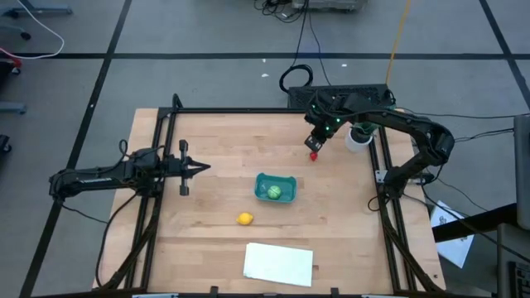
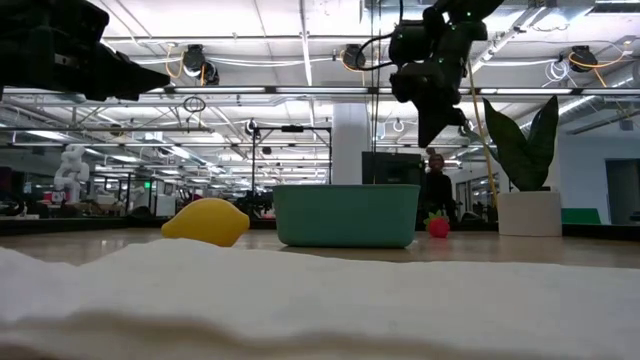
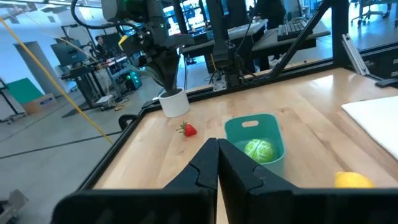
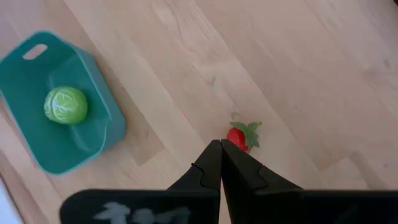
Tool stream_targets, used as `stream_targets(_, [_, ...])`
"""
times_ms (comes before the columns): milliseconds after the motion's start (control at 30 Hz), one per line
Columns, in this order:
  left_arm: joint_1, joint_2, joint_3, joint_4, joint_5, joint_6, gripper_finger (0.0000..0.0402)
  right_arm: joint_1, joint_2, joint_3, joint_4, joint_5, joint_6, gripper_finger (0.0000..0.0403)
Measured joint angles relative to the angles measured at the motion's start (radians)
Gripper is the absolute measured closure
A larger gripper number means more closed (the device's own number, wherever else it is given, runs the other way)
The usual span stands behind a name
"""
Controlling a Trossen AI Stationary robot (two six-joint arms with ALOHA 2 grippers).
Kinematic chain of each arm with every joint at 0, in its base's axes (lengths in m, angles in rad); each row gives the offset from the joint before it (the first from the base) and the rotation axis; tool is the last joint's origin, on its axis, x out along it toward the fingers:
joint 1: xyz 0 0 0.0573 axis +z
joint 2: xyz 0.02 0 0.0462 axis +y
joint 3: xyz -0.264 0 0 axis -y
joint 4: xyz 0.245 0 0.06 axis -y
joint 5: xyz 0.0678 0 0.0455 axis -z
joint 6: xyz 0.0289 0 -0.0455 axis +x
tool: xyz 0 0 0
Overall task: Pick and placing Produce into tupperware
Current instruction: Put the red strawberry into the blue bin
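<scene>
Now the green ball (image 1: 272,192) already lies inside the tub (image 1: 288,181), which stands near the middle of the table (image 1: 215,141). The lemon (image 1: 245,218) rests on the wood just in front of the tub, toward the white sheet (image 1: 279,262). The strawberry (image 1: 314,156) lies on the wood behind the tub, near the potted plant (image 1: 359,136), and apart from both.

The right gripper (image 1: 315,141) hangs above the strawberry, a little to the side of it. In the right wrist view its two fingers (image 4: 219,163) are pressed together with nothing between them, and the strawberry (image 4: 239,137) sits just past their tips, not touched. So I judge that the step in hand is the approach to the second piece, the strawberry.

The next move calls for opening the fingers first, then going straight down so the strawberry stands between them, then closing and carrying it to the tub beside the ball. The piece is small and round, so it may roll away if one finger touches it first.

The left gripper (image 1: 199,168) waits at the left side of the table, clenched and empty.
</scene>
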Motion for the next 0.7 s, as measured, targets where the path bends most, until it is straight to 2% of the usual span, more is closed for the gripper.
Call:
stream_targets(233, [0.0,0.0,0.0,-0.002,-0.001,0.001,0.0392,0.0,0.001,0.01,-0.072,0.0,0.003,0.0403])
stream_targets(567, [0.0,0.0,0.0,-0.003,-0.002,0.0,0.0392,0.0,0.0,0.01,-0.045,0.003,-0.023,0.0403])
stream_targets(700, [0.0,0.0,0.0,-0.004,-0.002,-0.002,0.0392,0.011,0.0,0.01,-0.024,0.036,-0.03,0.0385])
